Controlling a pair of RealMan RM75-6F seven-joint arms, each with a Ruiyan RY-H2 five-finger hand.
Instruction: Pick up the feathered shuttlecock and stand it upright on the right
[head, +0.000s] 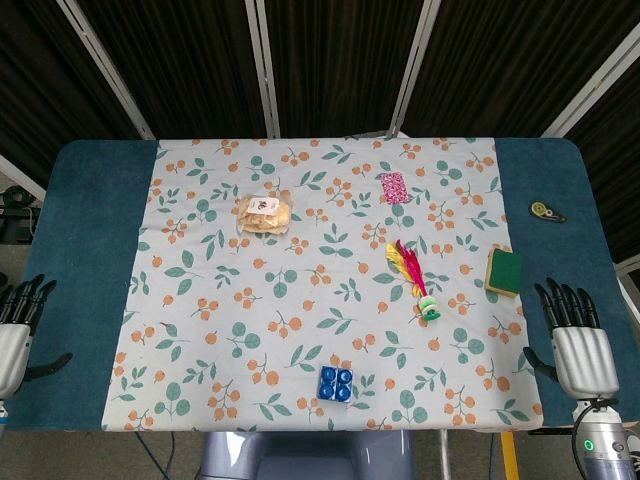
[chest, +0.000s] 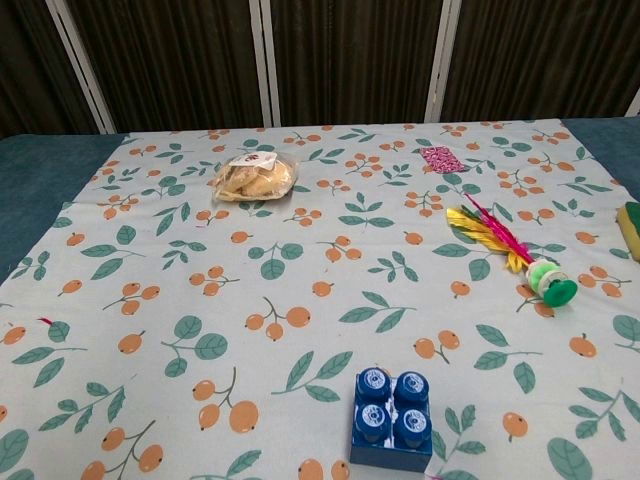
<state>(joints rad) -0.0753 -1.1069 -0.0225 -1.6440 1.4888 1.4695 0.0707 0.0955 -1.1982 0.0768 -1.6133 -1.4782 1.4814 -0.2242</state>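
Note:
The feathered shuttlecock (head: 414, 278) lies on its side on the patterned cloth, right of centre, its yellow and pink feathers pointing to the back and its green base toward the front. The chest view shows the shuttlecock (chest: 515, 251) at the right. My right hand (head: 578, 338) hovers open above the table's front right edge, well right of the shuttlecock, holding nothing. At the front left edge my left hand (head: 15, 327) is open too, its fingers apart. Neither hand appears in the chest view.
A blue toy brick (head: 337, 384) sits near the front centre. A bagged snack (head: 264, 213) lies back left, a pink packet (head: 395, 187) at the back, a green and yellow sponge (head: 504, 272) at the right, a tape roll (head: 546, 210) far right.

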